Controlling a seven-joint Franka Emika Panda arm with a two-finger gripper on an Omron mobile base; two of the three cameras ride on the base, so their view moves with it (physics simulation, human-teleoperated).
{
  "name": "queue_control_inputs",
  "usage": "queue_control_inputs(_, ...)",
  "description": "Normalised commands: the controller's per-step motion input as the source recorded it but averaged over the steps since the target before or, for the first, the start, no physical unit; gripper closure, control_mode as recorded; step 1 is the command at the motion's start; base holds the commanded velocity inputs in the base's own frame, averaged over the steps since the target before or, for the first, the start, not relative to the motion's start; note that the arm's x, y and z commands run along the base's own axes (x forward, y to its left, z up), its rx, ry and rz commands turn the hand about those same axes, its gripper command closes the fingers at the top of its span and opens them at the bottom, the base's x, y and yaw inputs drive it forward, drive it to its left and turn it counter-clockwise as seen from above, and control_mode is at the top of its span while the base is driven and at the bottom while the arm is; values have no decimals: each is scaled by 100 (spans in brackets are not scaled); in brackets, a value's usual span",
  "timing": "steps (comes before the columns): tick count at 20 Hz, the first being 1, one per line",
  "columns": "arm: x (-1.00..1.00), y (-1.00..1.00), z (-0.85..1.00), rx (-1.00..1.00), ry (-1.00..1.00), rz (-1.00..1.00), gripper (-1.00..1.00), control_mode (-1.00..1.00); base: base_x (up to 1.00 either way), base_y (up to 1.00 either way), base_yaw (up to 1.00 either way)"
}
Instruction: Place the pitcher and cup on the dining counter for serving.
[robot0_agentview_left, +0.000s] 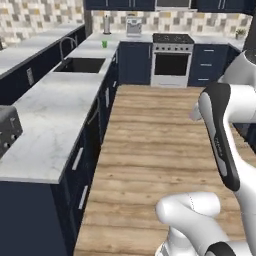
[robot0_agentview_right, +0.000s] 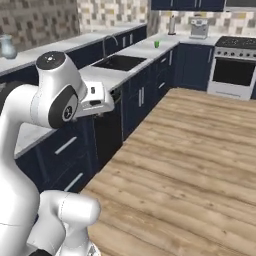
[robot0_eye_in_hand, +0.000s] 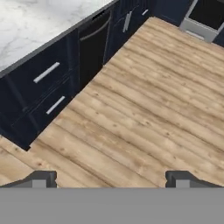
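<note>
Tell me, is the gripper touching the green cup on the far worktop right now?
Apart. In the hand view the open gripper hangs over bare wood floor, while the left base view shows the cup far off on the worktop beyond the sink.

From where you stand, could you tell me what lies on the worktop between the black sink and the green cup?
Nothing stands there: in the left base view, bare marble worktop runs from the sink to the cup, with the faucet off to the side.
</note>
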Motion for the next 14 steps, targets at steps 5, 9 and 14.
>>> queue_control_inputs(5, 0, 0, 0, 0, 0, 0, -100, 100, 87, -85, 51)
queue_control_inputs(9, 0, 0, 0, 0, 0, 0, -100, 100, 96, -93, 46)
queue_control_inputs(14, 0, 0, 0, 0, 0, 0, -100, 100, 83, -99, 42)
